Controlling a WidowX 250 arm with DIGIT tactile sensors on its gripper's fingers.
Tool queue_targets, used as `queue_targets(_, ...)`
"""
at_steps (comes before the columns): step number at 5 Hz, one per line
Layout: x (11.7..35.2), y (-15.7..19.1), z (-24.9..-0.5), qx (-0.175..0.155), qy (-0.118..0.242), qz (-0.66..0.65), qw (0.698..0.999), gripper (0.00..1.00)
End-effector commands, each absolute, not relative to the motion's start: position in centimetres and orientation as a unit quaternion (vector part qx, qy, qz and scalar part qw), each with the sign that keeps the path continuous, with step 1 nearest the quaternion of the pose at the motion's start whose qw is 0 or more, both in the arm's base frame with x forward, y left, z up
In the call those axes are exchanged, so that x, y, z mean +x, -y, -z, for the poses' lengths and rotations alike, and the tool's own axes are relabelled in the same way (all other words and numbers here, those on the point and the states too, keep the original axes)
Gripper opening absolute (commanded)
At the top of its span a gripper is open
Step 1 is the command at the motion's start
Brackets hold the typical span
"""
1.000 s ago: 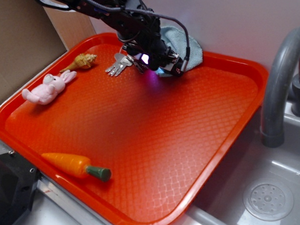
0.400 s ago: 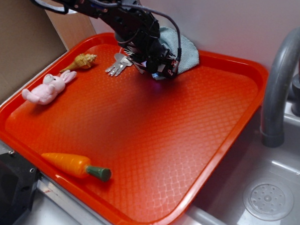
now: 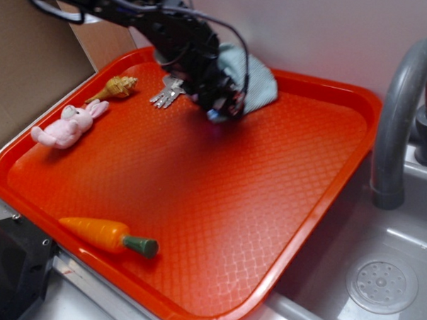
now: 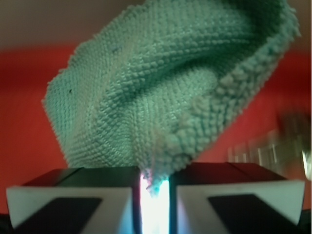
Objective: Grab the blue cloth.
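Currently the blue cloth [image 3: 256, 80] is found at the far edge of the red tray [image 3: 321, 191], bunched up against the rim and partly hidden behind the black arm in the exterior view. The gripper [image 3: 224, 111] is set low at the cloth's near corner, just above the tray floor. In the wrist view the two fingers [image 4: 73, 197] are seen drawn almost together, with only a narrow lit slit left between them, and a tip of the cloth [image 4: 165, 92] is pinched in that slit (its nubbly loops are plainly visible, and a fold rises up and away from the pads). The rest of the cloth is seen draped upward with red tray behind it.

A silver bunch of keys [image 3: 166, 92] is laid just beside the gripper, towards the tray's far left corner, and appears as a blur at the right of the wrist view. A tan seashell [image 3: 117, 87] is placed near the left rim, with a pink plush bunny [image 3: 69, 125] further along the same edge. An orange toy carrot [image 3: 107, 235] is laid near the front edge, well apart from the gripper. A grey faucet [image 3: 399, 116] and a sink [image 3: 378, 280] are seen past the tray's right edge.
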State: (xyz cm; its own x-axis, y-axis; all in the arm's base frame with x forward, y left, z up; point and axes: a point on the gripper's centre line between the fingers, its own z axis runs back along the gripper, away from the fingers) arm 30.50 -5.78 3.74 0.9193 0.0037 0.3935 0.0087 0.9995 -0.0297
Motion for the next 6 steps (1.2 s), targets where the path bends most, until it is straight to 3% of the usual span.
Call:
queue_targets(1, 21.6, 4.6, -16.0, -0.085, 0.244, 0.042, 0.965, 0.00)
queue_targets(2, 18.1, 4.5, -20.8, -0.073, 0.225, 0.080, 0.968, 0.00)
queue_targets(4, 19.5, 4.8, -19.2, -0.039, 0.212, 0.073, 0.974, 0.00)
queue_targets(6, 20.3, 5.1, -17.7, -0.025, 0.186, 0.075, 0.979, 0.00)
